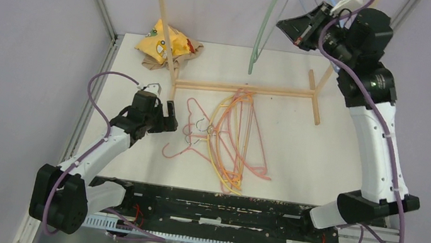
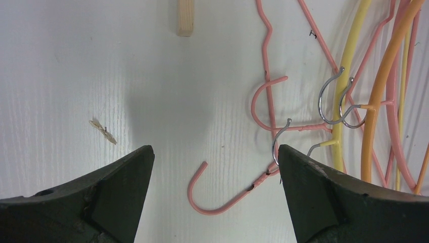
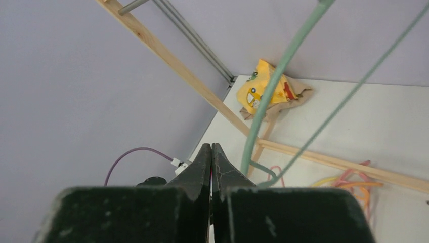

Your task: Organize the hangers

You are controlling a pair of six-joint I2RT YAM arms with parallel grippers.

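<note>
Left gripper (image 2: pixel 215 150): hovering spread wide above the hook of a pink hanger (image 2: pixel 212 211) on the table (image 2: pixel 76 61).
Right gripper (image 3: pixel 211 148): pinching tight together, raised beside a pale green hanger (image 3: pixel 260 109).

Rack (image 1: pixel 243 88): light wood, base bar lying across the counter (image 1: pixel 322 155), upright rising at its left end.
Bag (image 1: pixel 163 43): yellow, crumpled, far-left corner.
Scrap (image 2: pixel 103 131): small tan fleck.
</note>
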